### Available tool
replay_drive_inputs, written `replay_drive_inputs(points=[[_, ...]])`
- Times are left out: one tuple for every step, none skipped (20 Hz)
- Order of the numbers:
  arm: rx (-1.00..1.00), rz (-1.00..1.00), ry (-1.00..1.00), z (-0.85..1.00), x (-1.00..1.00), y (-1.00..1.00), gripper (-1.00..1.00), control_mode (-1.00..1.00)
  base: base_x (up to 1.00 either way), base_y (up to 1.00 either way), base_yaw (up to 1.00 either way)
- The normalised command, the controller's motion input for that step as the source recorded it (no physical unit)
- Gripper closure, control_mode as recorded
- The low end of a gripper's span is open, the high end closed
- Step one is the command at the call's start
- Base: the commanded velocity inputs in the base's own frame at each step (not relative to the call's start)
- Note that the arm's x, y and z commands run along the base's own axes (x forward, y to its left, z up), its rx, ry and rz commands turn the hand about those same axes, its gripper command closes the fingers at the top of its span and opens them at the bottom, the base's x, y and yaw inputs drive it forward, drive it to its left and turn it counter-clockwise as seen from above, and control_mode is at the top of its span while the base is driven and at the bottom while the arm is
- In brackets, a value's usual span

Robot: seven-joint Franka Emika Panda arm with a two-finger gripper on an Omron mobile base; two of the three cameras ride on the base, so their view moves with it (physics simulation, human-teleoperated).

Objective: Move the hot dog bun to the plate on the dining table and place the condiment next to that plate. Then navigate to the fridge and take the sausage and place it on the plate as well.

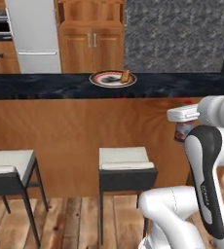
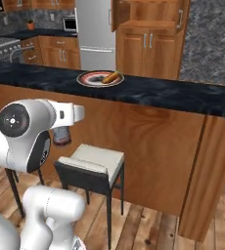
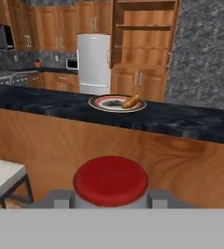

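Holding the condiment bottle (image 3: 110,181) in its clenched end effector (image 3: 110,197), the robot is facing the counter (image 1: 50,85), where the bun (image 1: 125,76) is already lying on the plate (image 1: 104,80); the sausage is still waiting.

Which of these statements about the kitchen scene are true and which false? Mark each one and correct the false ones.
1. The hot dog bun lies on the plate. True.
2. The plate sits on a stool. False: it rests on the dining table, the black-topped counter above the stools.
3. The gripper holds the condiment, whose red cap faces the hand camera. True.
4. The condiment already stands beside the plate. False: it is in the gripper, below the tabletop on the stool side.
5. The fridge door stands open. False: it is closed, behind the table.
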Motion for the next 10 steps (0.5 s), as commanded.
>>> replay_drive_inputs(points=[[0.0, 0.0, 0.0, 0.0, 0.0, 0.0, 1.0, 1.0, 0.25, 0.88, -0.38], [0.0, 0.0, 0.0, 0.0, 0.0, 0.0, 1.0, 1.0, 0.14, 0.9, -0.32], [0.0, 0.0, 0.0, 0.0, 0.0, 0.0, 1.0, 1.0, 0.16, 0.94, -0.31], [0.0, 0.0, 0.0, 0.0, 0.0, 0.0, 1.0, 1.0, 0.18, 0.98, -0.3], [0.0, 0.0, 0.0, 0.0, 0.0, 0.0, 1.0, 1.0, 0.22, 0.99, -0.29], [0.0, 0.0, 0.0, 0.0, 0.0, 0.0, 1.0, 1.0, 0.37, 0.98, -0.28], [0.0, 0.0, 0.0, 0.0, 0.0, 0.0, 1.0, 1.0, 0.44, 0.91, -0.25], [0.0, 0.0, 0.0, 0.0, 0.0, 0.0, 1.0, 1.0, 0.61, 0.79, -0.21], [0.0, 0.0, 0.0, 0.0, 0.0, 0.0, 1.0, 1.0, 0.68, 0.77, -0.19], [0.0, 0.0, 0.0, 0.0, 0.0, 0.0, 1.0, 1.0, 0.76, 0.73, -0.17]])
